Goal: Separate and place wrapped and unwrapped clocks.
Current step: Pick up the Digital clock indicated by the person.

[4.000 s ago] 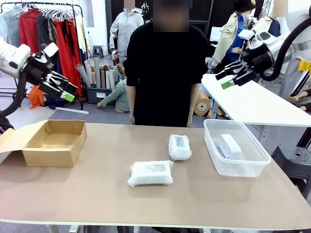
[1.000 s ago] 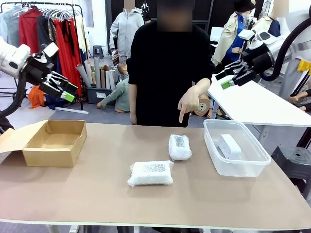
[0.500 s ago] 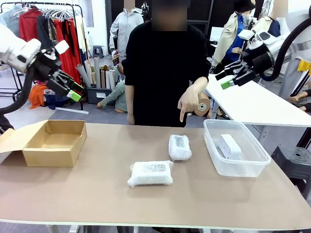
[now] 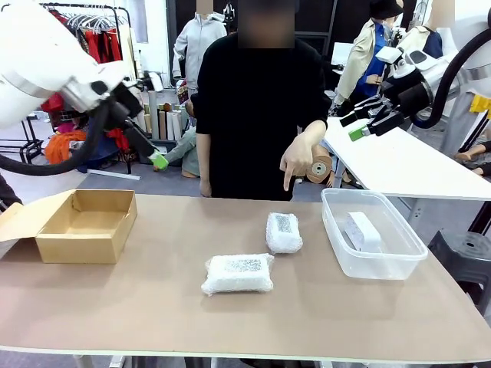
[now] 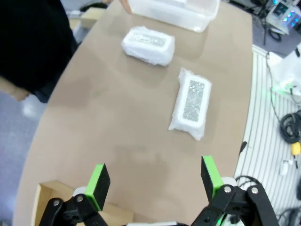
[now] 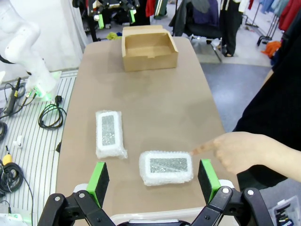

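Front view, left end effector [image 4: 156, 159] and right end effector [image 4: 359, 125] apart, open table [image 4: 115, 307] around long wrapped clock [image 4: 238, 274].

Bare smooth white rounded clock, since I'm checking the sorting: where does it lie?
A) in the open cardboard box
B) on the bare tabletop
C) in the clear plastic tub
C: the bare white clock lies inside the clear plastic tub.

Table [image 4: 115, 307] carries cardboard box [image 4: 86, 249], long bundle [image 4: 238, 274], small bundle [image 4: 284, 232]; clear tub [image 4: 383, 265].

White bundles [image 4: 238, 274], brown box [image 4: 77, 249], tan table [image 4: 115, 307]
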Available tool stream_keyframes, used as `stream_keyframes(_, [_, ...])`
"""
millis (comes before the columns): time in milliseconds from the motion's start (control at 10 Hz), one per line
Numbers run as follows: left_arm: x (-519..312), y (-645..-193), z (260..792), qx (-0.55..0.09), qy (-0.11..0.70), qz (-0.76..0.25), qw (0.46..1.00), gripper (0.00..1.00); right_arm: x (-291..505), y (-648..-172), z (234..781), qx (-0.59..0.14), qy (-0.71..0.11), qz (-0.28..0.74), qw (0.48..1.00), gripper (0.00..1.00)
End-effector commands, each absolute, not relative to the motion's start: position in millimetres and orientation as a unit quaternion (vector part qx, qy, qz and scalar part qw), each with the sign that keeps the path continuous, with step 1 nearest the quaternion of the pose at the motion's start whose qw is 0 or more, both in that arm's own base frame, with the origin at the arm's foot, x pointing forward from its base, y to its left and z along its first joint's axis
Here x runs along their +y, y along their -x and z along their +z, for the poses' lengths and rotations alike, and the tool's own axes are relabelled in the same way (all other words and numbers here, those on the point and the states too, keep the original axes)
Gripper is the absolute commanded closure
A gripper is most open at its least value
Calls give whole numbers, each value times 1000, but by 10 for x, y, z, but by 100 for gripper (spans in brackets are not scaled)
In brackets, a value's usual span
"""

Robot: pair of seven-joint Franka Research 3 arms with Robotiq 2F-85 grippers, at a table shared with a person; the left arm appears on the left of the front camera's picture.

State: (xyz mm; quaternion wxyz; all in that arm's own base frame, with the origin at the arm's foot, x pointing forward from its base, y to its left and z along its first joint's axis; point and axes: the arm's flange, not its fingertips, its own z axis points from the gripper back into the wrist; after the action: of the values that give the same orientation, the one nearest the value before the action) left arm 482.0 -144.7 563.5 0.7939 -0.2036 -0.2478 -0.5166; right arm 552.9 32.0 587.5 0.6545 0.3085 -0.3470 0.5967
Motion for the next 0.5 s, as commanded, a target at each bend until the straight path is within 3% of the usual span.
stream_keyframes(0, [-1720, -4754, 5561, -244, 179, -498, 813, 0, 314, -5517, 5881, -351, -305, 600, 651, 0])
stream_keyframes(400, [-2176, -4674, 5356, -245, 153, -544, 788, 0, 314, -5517, 5881, -351, -305, 600, 651, 0])
